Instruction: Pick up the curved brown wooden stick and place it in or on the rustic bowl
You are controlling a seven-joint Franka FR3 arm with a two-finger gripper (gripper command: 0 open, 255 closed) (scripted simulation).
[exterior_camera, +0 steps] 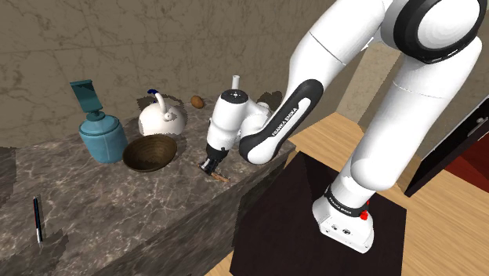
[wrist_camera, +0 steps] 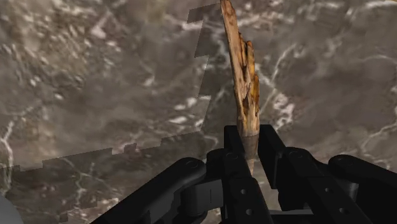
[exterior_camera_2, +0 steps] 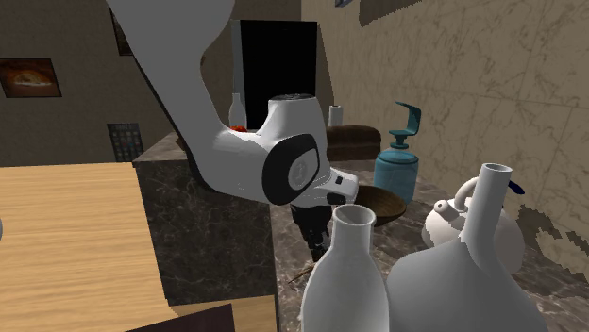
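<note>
Fig.: my gripper [wrist_camera: 250, 151] clamped on near end of stick [wrist_camera: 240, 70], low over counter [exterior_camera: 117, 212] nr its edge, bowl [exterior_camera: 153, 163] close by. Judged light, stiff, rough, brittle; end-grip may pivot.

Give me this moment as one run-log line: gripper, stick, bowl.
all-black two-finger gripper: shut on curved brown wooden stick | stick: low at edge of dark marble counter | rustic brown bowl: empty | step: not placed
</note>
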